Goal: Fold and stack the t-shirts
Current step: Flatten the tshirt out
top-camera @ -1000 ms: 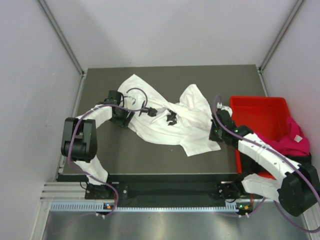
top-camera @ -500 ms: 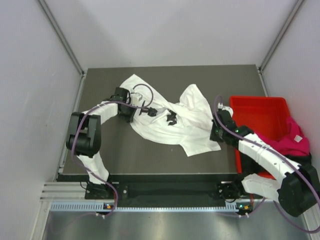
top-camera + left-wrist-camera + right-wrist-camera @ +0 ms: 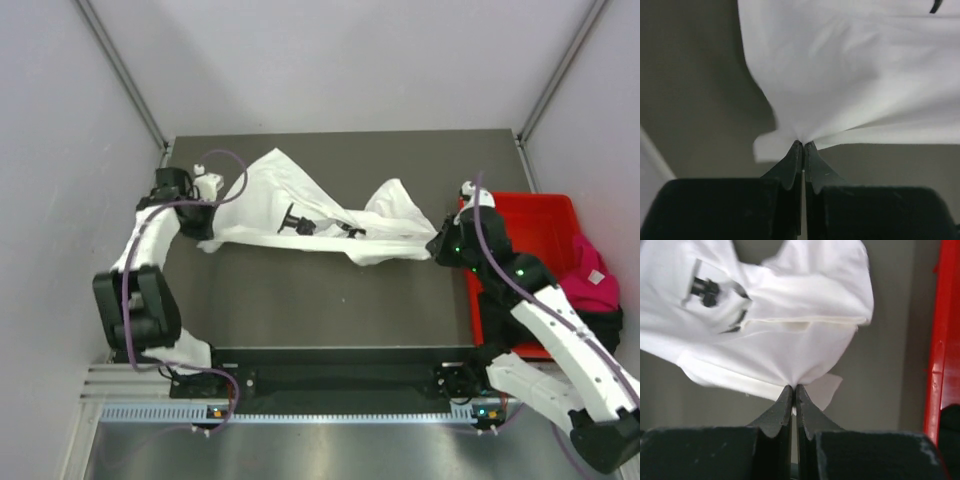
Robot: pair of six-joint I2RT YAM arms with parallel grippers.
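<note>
Left gripper (image 3: pixel 803 145) and right gripper (image 3: pixel 793 387) have pulled apart — white t-shirt (image 3: pixel 268 195) now stretched between them.

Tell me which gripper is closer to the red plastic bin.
Right. The right gripper, shut on the white cloth t-shirt, sits beside the red plastic bin; the left gripper holds the shirt's opposite end, across the table.

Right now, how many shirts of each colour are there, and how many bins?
white shirt: 1
pink shirt: 1
red bin: 1
Total: 3
A dark patch under the pink shirt may be more cloth; I cannot tell, so it is not counted.
</note>
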